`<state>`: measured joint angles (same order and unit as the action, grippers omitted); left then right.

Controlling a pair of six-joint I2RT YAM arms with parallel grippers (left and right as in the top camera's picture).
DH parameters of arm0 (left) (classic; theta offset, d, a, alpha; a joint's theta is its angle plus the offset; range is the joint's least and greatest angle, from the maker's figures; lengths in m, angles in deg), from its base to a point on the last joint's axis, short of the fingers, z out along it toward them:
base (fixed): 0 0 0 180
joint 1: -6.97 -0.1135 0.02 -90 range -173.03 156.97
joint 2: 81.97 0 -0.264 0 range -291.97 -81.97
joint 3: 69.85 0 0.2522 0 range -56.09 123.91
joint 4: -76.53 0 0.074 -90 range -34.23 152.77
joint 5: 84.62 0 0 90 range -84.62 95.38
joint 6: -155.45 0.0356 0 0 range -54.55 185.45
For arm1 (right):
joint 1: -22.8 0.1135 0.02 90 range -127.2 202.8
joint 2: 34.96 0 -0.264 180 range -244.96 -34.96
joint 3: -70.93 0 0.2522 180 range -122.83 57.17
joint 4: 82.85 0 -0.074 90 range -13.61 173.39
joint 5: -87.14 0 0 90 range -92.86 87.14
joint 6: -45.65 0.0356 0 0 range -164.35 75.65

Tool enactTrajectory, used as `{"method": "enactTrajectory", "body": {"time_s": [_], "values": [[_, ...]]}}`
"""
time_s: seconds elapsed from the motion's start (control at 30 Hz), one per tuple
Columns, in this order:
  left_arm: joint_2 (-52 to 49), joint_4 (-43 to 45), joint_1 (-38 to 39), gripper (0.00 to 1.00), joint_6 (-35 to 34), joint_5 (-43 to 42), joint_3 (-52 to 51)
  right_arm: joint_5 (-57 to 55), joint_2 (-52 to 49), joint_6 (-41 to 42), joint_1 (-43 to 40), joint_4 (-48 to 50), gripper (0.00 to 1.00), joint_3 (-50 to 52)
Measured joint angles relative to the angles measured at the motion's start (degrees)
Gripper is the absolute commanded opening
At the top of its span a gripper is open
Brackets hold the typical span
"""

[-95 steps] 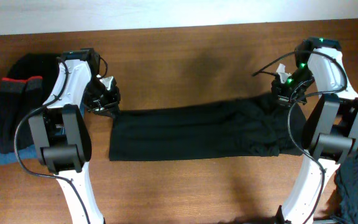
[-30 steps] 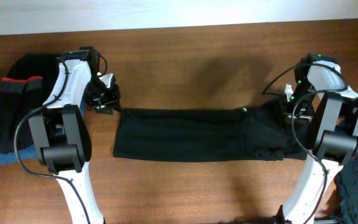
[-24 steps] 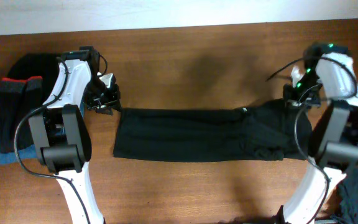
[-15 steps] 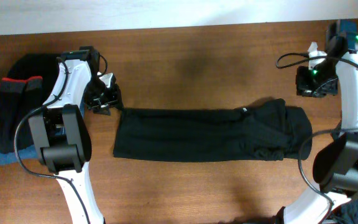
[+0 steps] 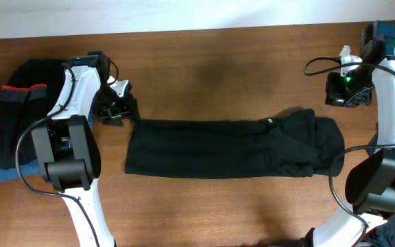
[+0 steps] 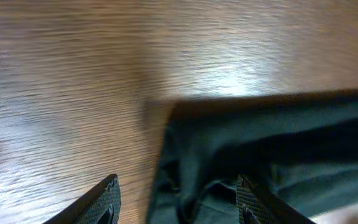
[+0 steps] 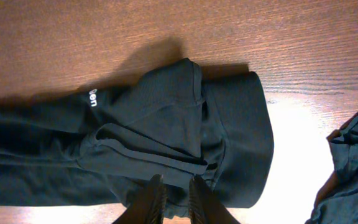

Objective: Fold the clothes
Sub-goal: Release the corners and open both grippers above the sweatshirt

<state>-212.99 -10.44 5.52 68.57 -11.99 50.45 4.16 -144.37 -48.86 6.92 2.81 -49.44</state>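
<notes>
Spreading looks done, with the black garment (image 5: 225, 147) lying lengthwise on the bench (image 5: 211, 62), the left gripper (image 6: 178, 198) jaws released over its left corner and the right gripper (image 7: 174, 198) jaws nearly clenched, empty, above its bunched right end, so folding likely needs 2 fresh grasps.

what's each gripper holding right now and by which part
Nothing is held. The left gripper stands open around a corner of the black garment, which lies slack between its fingers. The right gripper hangs above the other end, empty.
</notes>
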Motion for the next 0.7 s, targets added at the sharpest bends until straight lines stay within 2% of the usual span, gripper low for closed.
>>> {"method": "enactTrajectory", "body": {"time_s": [0.3, 0.7], "values": [[0.0, 0.0, 0.2, 0.6, 3.8, -5.4, -0.2, 0.0, 0.0, -0.5, 0.0, -0.2, 0.19, 0.0], [0.0, 0.6, 0.4, 0.58, 3.0, -5.8, -0.2, 0.0, 0.0, -0.5, 0.0, -1.5, 0.19, 0.0]]}}
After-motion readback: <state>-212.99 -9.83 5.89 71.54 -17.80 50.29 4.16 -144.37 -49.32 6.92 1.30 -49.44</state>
